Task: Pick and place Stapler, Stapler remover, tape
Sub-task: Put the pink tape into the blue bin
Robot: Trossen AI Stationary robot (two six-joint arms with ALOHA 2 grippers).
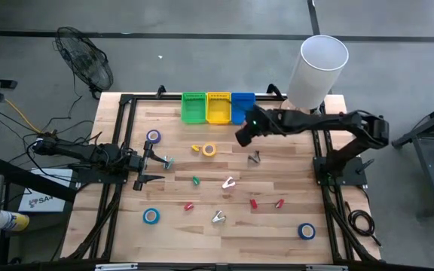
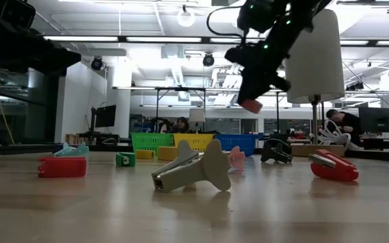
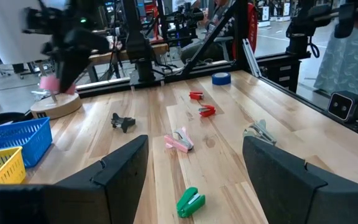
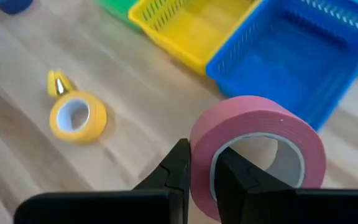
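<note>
We find three plastic mesh baskets (image 1: 218, 107) side by side at the table's (image 1: 202, 233) far edge, with the yellow ring-shaped tape roll (image 1: 209, 150) before them and small staplers scattered nearer the front edge.

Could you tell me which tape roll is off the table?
The pink tape roll, pinched in the right claw near the blue basket; the other rolls lie on the wood.

The blue basket (image 4: 303, 56) runs off the right wrist picture's upper right edge; the pink tape roll (image 4: 257, 155) hides its near wall.
</note>
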